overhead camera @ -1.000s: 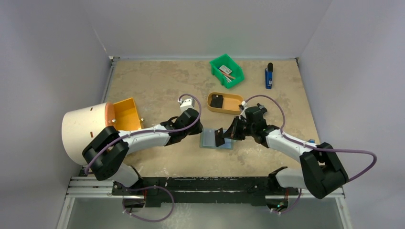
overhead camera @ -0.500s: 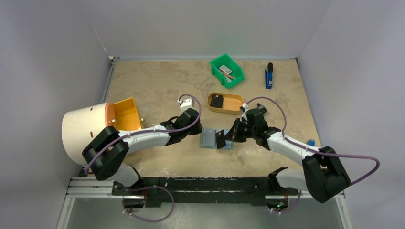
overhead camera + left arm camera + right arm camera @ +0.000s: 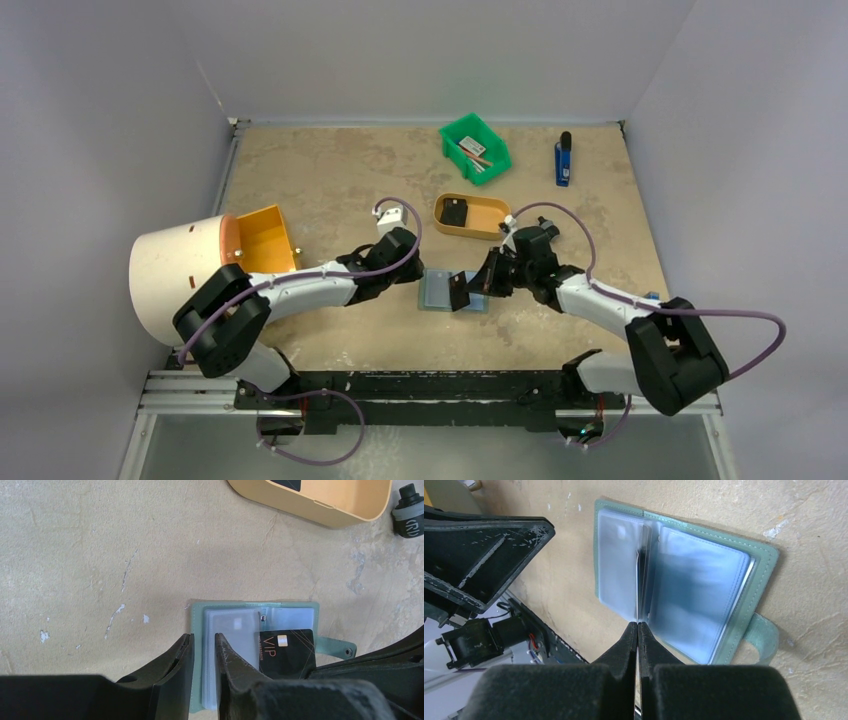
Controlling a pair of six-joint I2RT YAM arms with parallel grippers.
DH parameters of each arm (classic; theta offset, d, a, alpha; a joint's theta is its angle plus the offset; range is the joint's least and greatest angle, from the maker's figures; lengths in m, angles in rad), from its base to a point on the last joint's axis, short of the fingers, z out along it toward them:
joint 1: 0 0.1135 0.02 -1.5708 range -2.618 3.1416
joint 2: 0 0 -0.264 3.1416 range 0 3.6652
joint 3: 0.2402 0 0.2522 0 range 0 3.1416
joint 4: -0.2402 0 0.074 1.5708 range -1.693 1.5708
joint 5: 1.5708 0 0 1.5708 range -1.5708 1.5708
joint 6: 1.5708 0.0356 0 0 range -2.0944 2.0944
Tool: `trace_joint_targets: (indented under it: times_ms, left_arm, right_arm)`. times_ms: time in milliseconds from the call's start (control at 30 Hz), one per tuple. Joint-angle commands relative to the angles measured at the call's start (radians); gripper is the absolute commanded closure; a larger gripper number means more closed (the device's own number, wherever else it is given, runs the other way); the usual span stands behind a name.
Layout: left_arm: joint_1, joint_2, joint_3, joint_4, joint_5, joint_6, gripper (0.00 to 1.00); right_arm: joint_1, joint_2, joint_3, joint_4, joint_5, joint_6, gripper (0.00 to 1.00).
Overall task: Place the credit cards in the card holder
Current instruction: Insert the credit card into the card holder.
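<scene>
The card holder [image 3: 437, 291] lies open on the table, pale blue pockets up, and shows in both wrist views [image 3: 295, 616] [image 3: 696, 580]. My right gripper [image 3: 479, 285] [image 3: 638, 626] is shut on a black credit card [image 3: 459, 290] marked VIP [image 3: 285, 651]. The card stands on edge [image 3: 639, 575], its far edge at the fold between the pockets. My left gripper [image 3: 417, 284] [image 3: 202, 642] has its jaws a narrow gap apart, straddling the holder's left edge. A second black card [image 3: 456, 212] lies in the tan tray.
The tan oval tray [image 3: 487, 224] stands just behind the holder, with a small black bottle [image 3: 409, 511] beside it. A green bin [image 3: 476, 147] and a blue object [image 3: 563, 160] are at the back. An orange box [image 3: 265, 238] and a large cream cylinder [image 3: 178, 278] are at the left.
My right gripper has shifted slightly left with the card, closer over the holder. The left arm and the holder have not moved.
</scene>
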Motion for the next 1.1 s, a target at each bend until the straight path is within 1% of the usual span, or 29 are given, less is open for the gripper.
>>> trace_joint_targets:
  times_ms: [0, 233, 467, 833, 1067]
  left_arm:
    - [-0.002, 0.008, -0.003, 0.028, -0.009, -0.013, 0.79]
    - [-0.001, 0.0, -0.026, 0.019, -0.026, -0.019, 0.8]
    - [-0.002, -0.017, -0.079, 0.019, -0.039, -0.035, 0.83]
    - [-0.001, -0.016, -0.111, 0.041, -0.021, -0.039, 0.88]
    - [-0.001, -0.012, -0.116, 0.051, -0.011, -0.039, 0.89]
  right_arm:
    - [-0.002, 0.016, 0.008, 0.063, -0.043, -0.01, 1.0]
    - [-0.001, 0.058, -0.007, 0.128, -0.035, 0.017, 1.0]
    - [-0.001, 0.079, -0.062, 0.207, -0.003, 0.095, 1.0]
    - [-0.002, 0.059, -0.112, 0.239, 0.05, 0.169, 1.0]
    - [-0.002, 0.041, -0.129, 0.238, 0.075, 0.206, 1.0]
